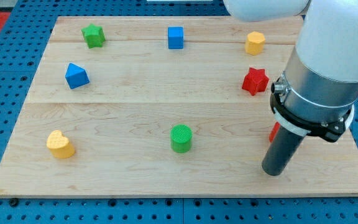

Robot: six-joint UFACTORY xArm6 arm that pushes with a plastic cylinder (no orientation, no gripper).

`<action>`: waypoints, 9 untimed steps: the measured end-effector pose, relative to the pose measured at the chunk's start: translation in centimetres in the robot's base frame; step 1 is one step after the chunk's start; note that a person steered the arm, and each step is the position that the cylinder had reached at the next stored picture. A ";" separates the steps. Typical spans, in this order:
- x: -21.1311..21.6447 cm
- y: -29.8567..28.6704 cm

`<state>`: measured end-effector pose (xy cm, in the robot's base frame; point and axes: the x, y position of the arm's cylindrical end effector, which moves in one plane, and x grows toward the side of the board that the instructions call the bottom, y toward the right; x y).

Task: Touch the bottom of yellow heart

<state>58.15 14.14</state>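
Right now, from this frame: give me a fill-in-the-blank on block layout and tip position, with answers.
1. The yellow heart sits near the view's bottom-____ corner of the board.
2. My tip is at the view's ____ side, far from the heart.
3. The block between heart and tip is the ____ cylinder.
4. The red star lies just below the ____ hexagon.

Answers: left; right; green; yellow

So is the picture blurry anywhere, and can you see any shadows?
In the camera view everything looks sharp, from the yellow heart to the green star. The light is soft and even, with no glare on the wooden board. Each block has only a faint shadow; a darker one sits at my tip, near the view's bottom right, far from the heart.
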 end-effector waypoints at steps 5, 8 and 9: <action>-1.1 -9.2; -0.2 -30.2; -2.2 -35.3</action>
